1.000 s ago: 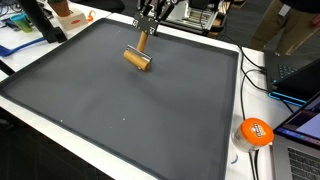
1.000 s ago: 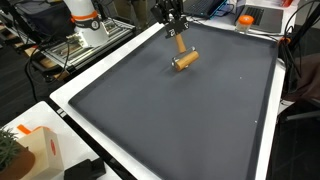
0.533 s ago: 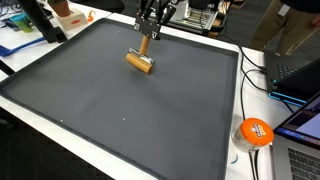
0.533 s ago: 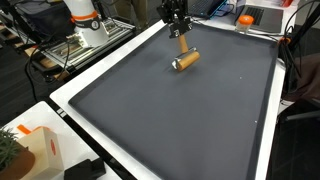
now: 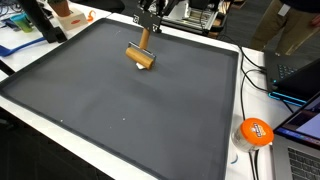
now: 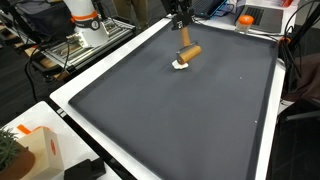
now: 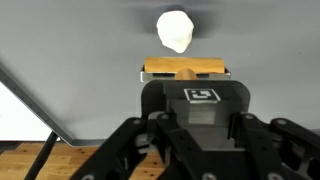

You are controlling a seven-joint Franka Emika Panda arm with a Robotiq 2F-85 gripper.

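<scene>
A small wooden roller with a short handle hangs just over the far part of the dark mat. My gripper comes down from above and is shut on the roller's handle. In the wrist view the roller's barrel lies crosswise just past the gripper, and a white lump sits on the mat beyond it. The white lump also shows at the roller's lower end in an exterior view.
The mat lies on a white-edged table. A clear jar with an orange lid, cables and laptops sit beside it. A white and orange robot base and a box stand off the mat.
The roller has risen a little and shifted toward the far edge with the gripper, which stays shut on its handle. The white lump shows more plainly beside it.
</scene>
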